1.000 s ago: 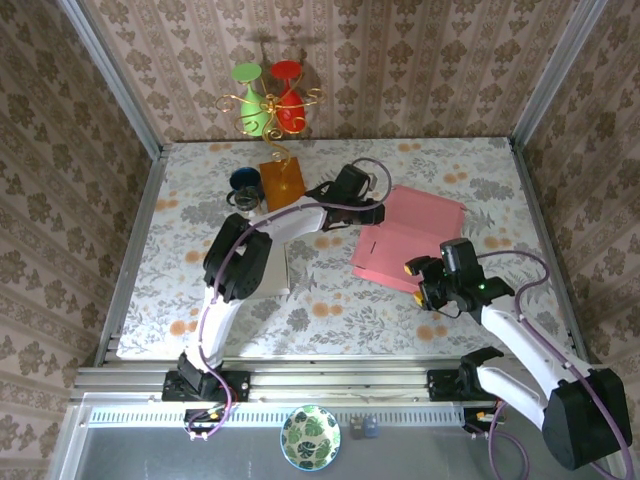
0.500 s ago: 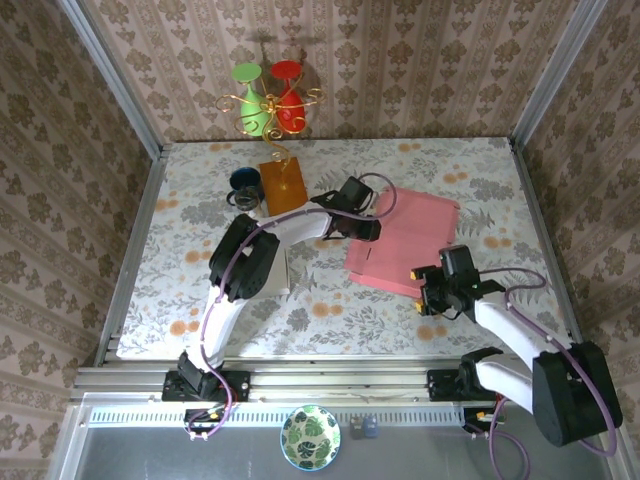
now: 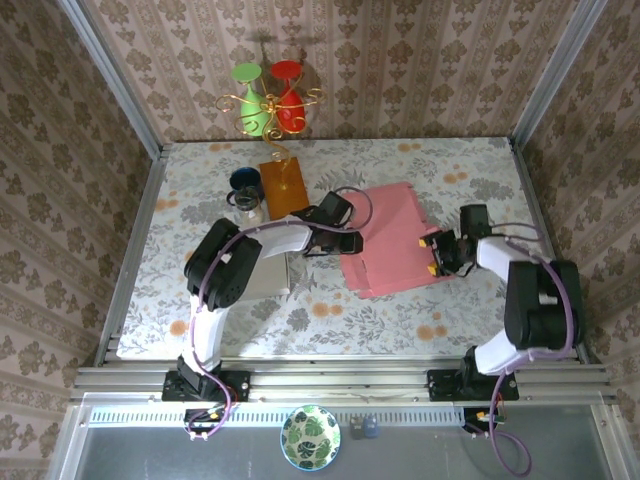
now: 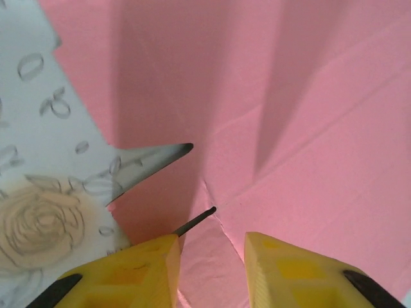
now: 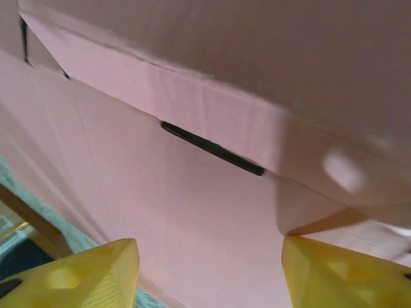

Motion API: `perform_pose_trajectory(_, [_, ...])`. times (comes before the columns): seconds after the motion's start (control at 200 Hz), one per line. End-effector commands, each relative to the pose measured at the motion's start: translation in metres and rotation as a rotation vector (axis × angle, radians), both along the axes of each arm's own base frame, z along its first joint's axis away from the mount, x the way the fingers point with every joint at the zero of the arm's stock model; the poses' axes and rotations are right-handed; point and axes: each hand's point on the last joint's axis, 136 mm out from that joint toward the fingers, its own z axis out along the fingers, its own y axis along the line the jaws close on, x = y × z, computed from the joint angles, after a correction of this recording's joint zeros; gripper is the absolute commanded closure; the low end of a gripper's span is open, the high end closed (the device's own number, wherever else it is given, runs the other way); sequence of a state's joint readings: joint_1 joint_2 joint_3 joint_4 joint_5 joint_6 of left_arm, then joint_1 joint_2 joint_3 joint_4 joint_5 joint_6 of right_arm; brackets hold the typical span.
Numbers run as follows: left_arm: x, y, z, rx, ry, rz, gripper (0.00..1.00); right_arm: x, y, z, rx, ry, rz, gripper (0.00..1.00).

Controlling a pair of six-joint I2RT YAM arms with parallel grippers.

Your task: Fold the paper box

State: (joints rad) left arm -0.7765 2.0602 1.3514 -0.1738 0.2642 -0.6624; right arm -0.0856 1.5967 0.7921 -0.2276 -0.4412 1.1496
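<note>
The pink paper box point(image 3: 392, 232) lies partly folded in the middle of the flowered table. My left gripper point(image 3: 346, 240) is at the box's left edge. In the left wrist view its yellow fingers point(image 4: 149, 264) stand a little apart, and a creased pink flap point(image 4: 212, 256) lies between them beside a cut slot. My right gripper point(image 3: 440, 253) is at the box's right edge. In the right wrist view its jaws point(image 5: 209, 256) stand wide open, facing a pink panel point(image 5: 212, 212) with a dark slit point(image 5: 212, 149). Neither gripper pinches the paper.
An orange block point(image 3: 283, 185), a dark blue cup point(image 3: 243, 180) and a small glass point(image 3: 248, 204) stand at the back left. A gold stand with a green and a red glass point(image 3: 268, 98) is against the back wall. A leaf-patterned bowl point(image 3: 310, 437) sits below the front rail.
The right gripper moved a little toward the back, still at the box's right edge. The left gripper drew back to the left. The box shifted left and turned, and its panels still lie nearly flat.
</note>
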Motion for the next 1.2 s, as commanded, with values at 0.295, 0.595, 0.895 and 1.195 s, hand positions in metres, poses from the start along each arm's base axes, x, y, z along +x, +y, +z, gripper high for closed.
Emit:
perform_pose_trajectory(0.295, [0.002, 0.009, 0.070, -0.096, -0.046, 0.092, 0.64, 0.048, -0.003, 0.083, -0.060, -0.229, 0.183, 0.40])
perform_pose_trajectory(0.595, [0.053, 0.032, 0.088, -0.086, -0.094, 0.146, 0.63, -0.029, -0.005, 0.077, -0.121, -0.281, 0.231, 0.41])
perform_pose_trajectory(0.895, [0.069, 0.034, 0.048, 0.024, 0.009, 0.153, 0.61, -0.065, 0.002, 0.026, -0.080, -0.208, 0.233, 0.39])
perform_pose_trajectory(1.195, [0.044, 0.021, 0.042, -0.042, 0.055, 0.159, 0.60, -0.065, 0.006, 0.004, -0.048, -0.193, 0.241, 0.39])
